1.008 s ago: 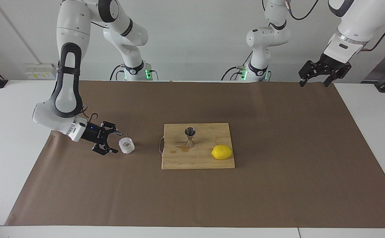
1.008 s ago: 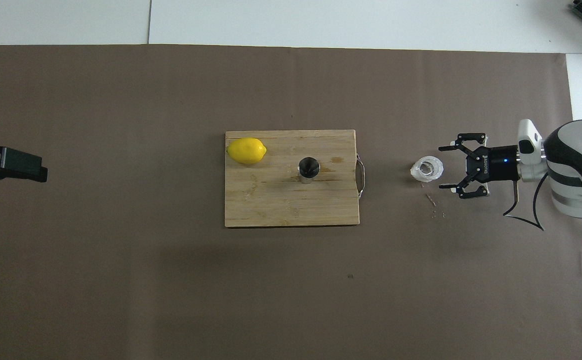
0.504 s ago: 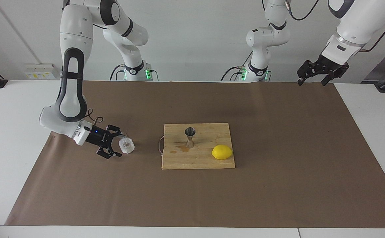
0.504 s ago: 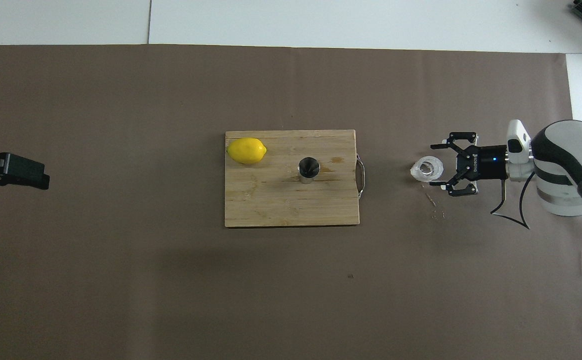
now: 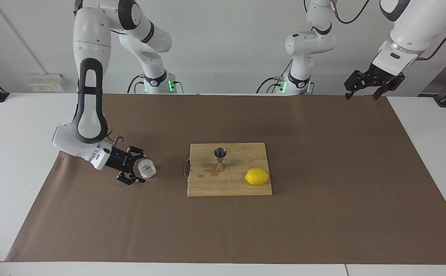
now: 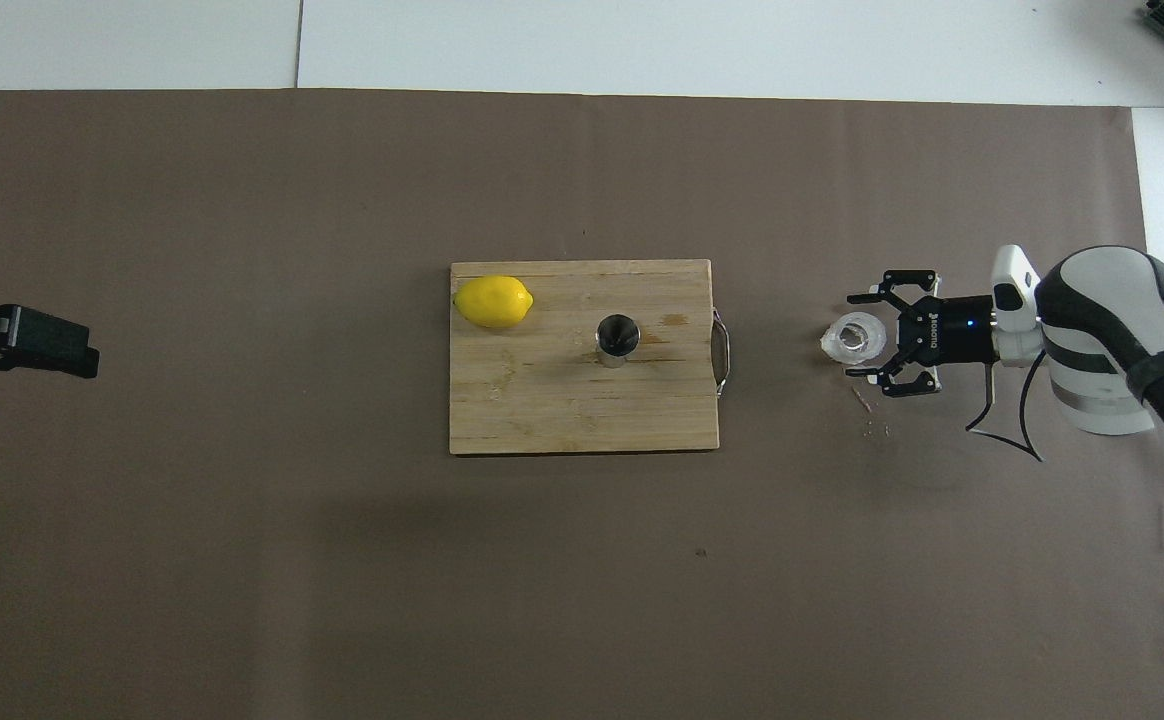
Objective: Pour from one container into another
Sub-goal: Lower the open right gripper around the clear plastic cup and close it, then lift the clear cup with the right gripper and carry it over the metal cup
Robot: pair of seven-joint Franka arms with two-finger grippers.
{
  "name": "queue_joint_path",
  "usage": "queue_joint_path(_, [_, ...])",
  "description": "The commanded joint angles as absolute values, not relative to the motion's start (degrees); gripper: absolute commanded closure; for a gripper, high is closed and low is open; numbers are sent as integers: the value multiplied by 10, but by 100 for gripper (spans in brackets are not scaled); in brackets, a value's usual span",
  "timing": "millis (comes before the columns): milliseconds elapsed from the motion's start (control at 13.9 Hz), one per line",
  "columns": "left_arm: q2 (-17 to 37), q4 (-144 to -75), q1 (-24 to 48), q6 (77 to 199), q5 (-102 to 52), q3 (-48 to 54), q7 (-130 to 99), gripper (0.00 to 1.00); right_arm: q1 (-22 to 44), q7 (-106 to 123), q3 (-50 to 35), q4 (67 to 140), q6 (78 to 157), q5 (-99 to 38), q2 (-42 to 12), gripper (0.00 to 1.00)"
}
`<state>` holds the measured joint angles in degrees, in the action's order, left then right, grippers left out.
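Glass cup (image 5: 146, 168) one, steel jigger (image 5: 220, 158) one, lemon (image 5: 257, 176) one, both end effectors open

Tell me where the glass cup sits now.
The glass cup stands on the brown mat toward the right arm's end, beside the cutting board, between the open right gripper's fingers.

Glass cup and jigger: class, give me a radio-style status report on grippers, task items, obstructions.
Right gripper open around glass cup, not closed. Left gripper open, waiting high. Jigger upright on cutting board. Lemon beside it, path clear.
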<state>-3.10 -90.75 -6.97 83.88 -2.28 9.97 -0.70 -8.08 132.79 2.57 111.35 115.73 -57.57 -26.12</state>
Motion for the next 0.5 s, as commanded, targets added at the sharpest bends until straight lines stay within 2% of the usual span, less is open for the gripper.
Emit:
queue_joint_path(0, [-33, -916, -67, 842, -15, 98, -5, 0, -83, 1341, 24, 1128, 1166, -600, -258, 7])
queue_joint_path(72, [-33, -916, -70, 843, -15, 98, -5, 0, -82, 1341, 24, 1129, 1166, -601, -257, 17])
queue_joint_path(216, [-33, -916, -73, 843, -15, 98, -5, 0, -78, 1340, 24, 1132, 1165, -605, -256, 27])
queue_joint_path(432, [-33, -916, -73, 843, -15, 98, -6, 0, -76, 1339, 24, 1132, 1164, -609, -255, 64])
